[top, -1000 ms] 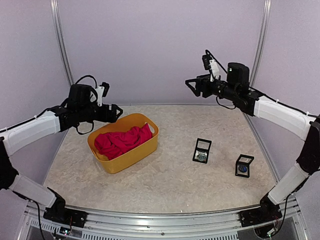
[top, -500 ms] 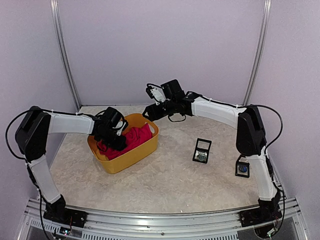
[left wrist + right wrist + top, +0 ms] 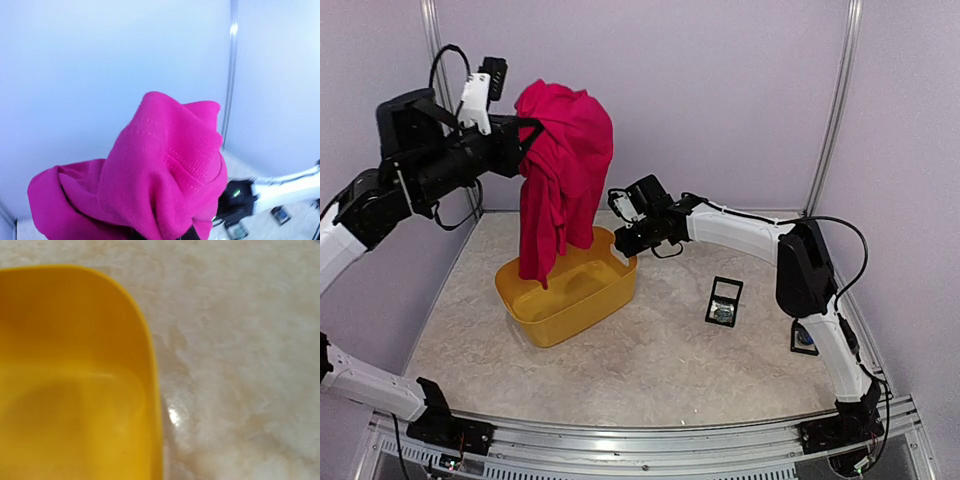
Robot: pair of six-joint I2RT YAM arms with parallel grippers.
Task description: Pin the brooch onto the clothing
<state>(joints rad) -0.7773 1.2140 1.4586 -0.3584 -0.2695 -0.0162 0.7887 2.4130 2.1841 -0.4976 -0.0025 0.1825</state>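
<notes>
Upper left, the left fingers (image 3: pixel 523 135) are clamped on the pink shirt (image 3: pixel 563 160). It hangs in the air, tail end down at the yellow tub (image 3: pixel 565 325) on the worktop (image 3: pixel 660 370). The right fingers (image 3: pixel 623 244) are at the tub's right rim; can't tell if they're apart or together. There are two black boxes (image 3: pixel 724 301) further right.

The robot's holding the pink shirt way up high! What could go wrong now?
The T-shirt hangs bunched from the left pincer; the grip might slip and drop it into the yellow tub. Its lowest end reaches down to the tub, so swinging it away may catch the rim. The right pincer sits at the tub's far corner, close enough to snag the cloth.
</notes>
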